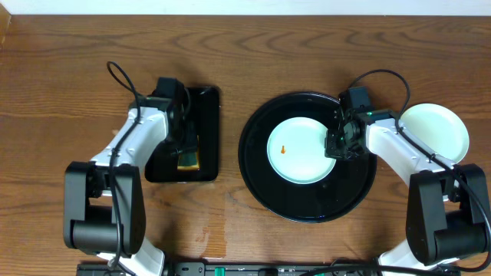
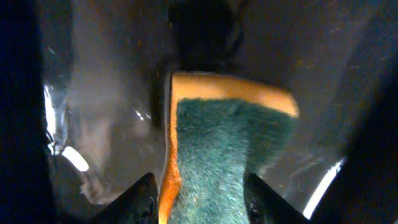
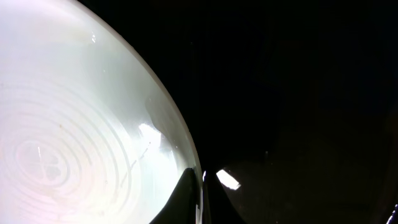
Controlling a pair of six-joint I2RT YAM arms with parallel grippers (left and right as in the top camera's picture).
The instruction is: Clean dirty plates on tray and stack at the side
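Note:
A mint-blue plate [image 1: 301, 151] with a small orange smear [image 1: 283, 149] lies on the round black tray [image 1: 307, 203]. My right gripper [image 1: 338, 142] is shut on the plate's right rim. The right wrist view shows the fingers [image 3: 200, 182] pinching the rim of the plate [image 3: 74, 124] over the tray [image 3: 298, 93]. Another pale plate [image 1: 434, 132] lies on the bare wood at the right. I cannot tell if a third lies under it. My left gripper [image 1: 186, 147] is closing on a green and yellow sponge [image 1: 188, 160], which also shows between its jaws [image 2: 199, 190] in the left wrist view [image 2: 230, 149].
A smaller rectangular black tray [image 1: 205, 107] sits at the left under my left gripper, its glossy floor visible in the left wrist view [image 2: 106, 112]. Both arm bases stand at the front edge. Cables loop above each wrist.

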